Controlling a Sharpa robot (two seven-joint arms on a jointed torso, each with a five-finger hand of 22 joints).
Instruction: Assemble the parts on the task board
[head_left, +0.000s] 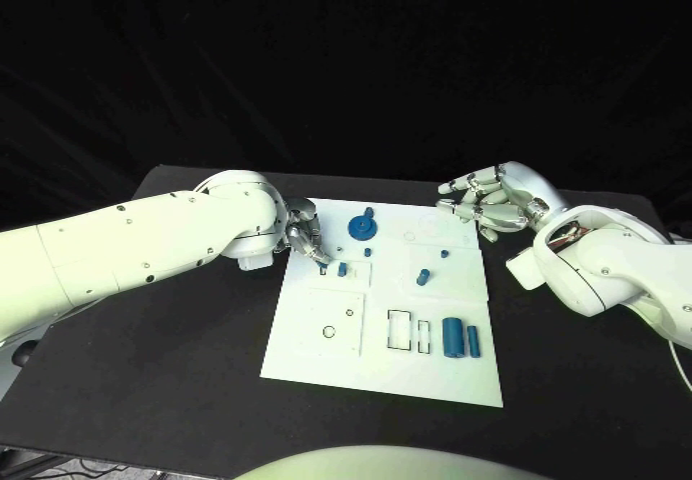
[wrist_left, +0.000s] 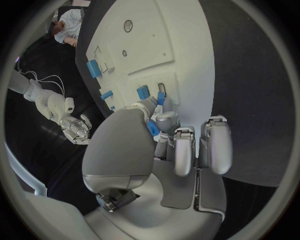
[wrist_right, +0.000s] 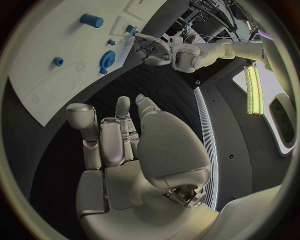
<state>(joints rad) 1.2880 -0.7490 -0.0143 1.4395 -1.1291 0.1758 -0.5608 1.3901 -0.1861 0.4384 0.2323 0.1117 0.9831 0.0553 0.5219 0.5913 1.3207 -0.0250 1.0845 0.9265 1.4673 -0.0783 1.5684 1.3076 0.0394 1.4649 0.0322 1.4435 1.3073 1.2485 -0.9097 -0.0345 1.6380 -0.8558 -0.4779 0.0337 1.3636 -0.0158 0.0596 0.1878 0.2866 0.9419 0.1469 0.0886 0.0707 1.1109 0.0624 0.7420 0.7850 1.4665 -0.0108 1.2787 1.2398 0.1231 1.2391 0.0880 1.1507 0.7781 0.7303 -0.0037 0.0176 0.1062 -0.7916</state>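
The white task board (head_left: 382, 345) lies in the middle of the black table. My left hand (head_left: 303, 238) is over the board's far left part, and its thumb and a finger pinch a small blue part (wrist_left: 153, 128) just above a slot, beside a blue piece (wrist_left: 143, 92) that sits in the board. A blue gear (head_left: 364, 227) stands at the far edge. Two blue cylinders (head_left: 462, 339) lie side by side near the right edge. My right hand (head_left: 498, 205) hovers off the board's far right corner, fingers apart and holding nothing.
More small blue pieces (head_left: 423, 277) sit mid-board, with another (head_left: 441, 253) behind them. Rectangular outlines and recesses (head_left: 408, 331) mark the board's near half. Bare black table (head_left: 173, 370) surrounds the board on all sides.
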